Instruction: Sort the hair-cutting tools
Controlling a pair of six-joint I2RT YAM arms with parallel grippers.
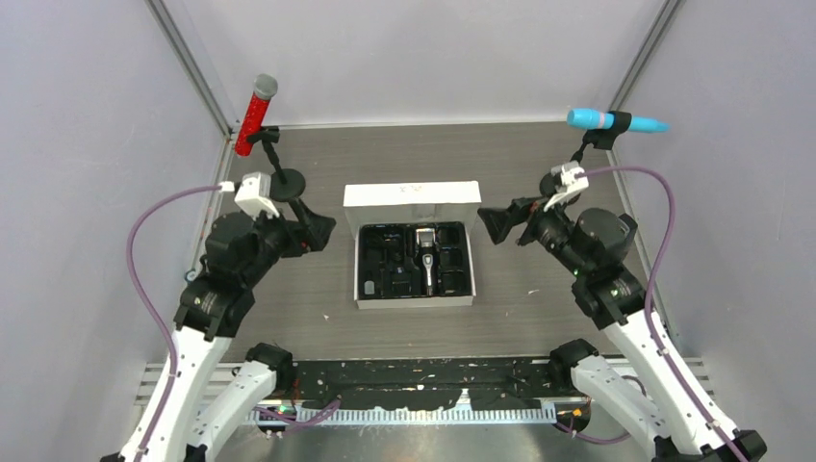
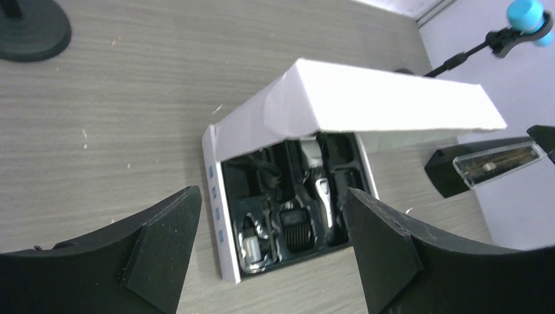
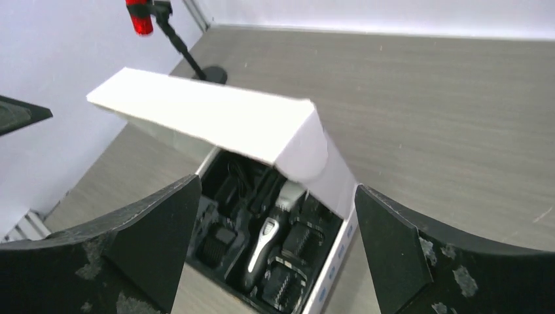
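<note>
In the overhead view the white box [image 1: 414, 300] is seen at the middle of the frame on the bench [image 1: 308, 308], with its lid [image 1: 412, 195] raised along the upper edge. The hair clipper [image 1: 424, 258] is laid lengthwise in the black tray [image 1: 385, 274] inside the box, just right of the tray's centre. Small black comb attachments [image 2: 298, 230] are seated in compartments beside it. The left hand [image 1: 318, 231] is held to the left of the box, and the right hand [image 1: 489, 219] to the right of it, near the lid's right corner; both are pointed toward the box. In each wrist view the hand is seen spread wide, with the box framed in the gap, and nothing is gripped or touched by either. A red microphone [image 1: 258, 114] is stood at upper left and a blue microphone [image 1: 604, 120] at upper right.
</note>
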